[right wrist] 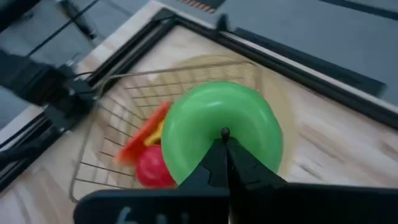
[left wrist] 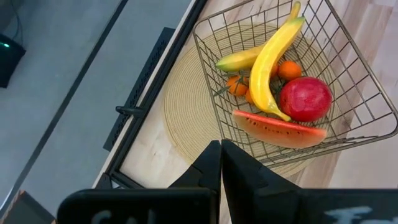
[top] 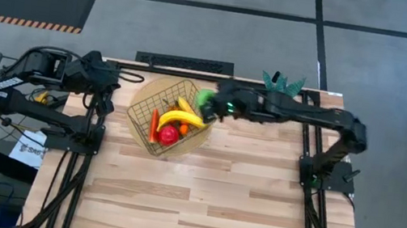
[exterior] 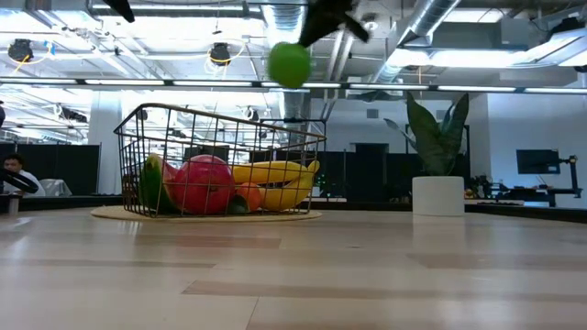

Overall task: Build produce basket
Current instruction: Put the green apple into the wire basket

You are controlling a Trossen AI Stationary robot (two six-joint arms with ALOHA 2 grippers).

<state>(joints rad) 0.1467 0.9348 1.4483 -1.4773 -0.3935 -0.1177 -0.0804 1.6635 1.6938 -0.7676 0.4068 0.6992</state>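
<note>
The wire basket (top: pixel 154 127) stands on a round tan mat near the table's far edge. In it lie two yellow bananas (left wrist: pixel 272 59), a red apple (left wrist: pixel 305 98), small orange pieces (left wrist: pixel 288 70) and a red-orange slice (left wrist: pixel 280 127). My right gripper (top: pixel 213 107) is shut on the green apple (top: pixel 205 98), in the air over the basket's right rim; the low view shows the apple (exterior: pixel 290 64) well above the basket (exterior: pixel 220 137). My left gripper (left wrist: pixel 221 155) is shut and empty, raised left of the basket. My right gripper pinches the green apple between its two fingertips at a small dark spot (right wrist: pixel 225 131) on the face turned toward the wrist; whether this is the stem, I cannot tell. The fingers slant down from the table's right. The apple (right wrist: pixel 211 118) is lifted clear and hangs off the fingertips.
A potted plant in a white pot (exterior: pixel 437 194) stands at the far right of the table (top: pixel 282 82). The tan mat (left wrist: pixel 186 106) reaches past the basket on its left and far sides. Bare wooden tabletop (top: pixel 213 206) fills the near half.
</note>
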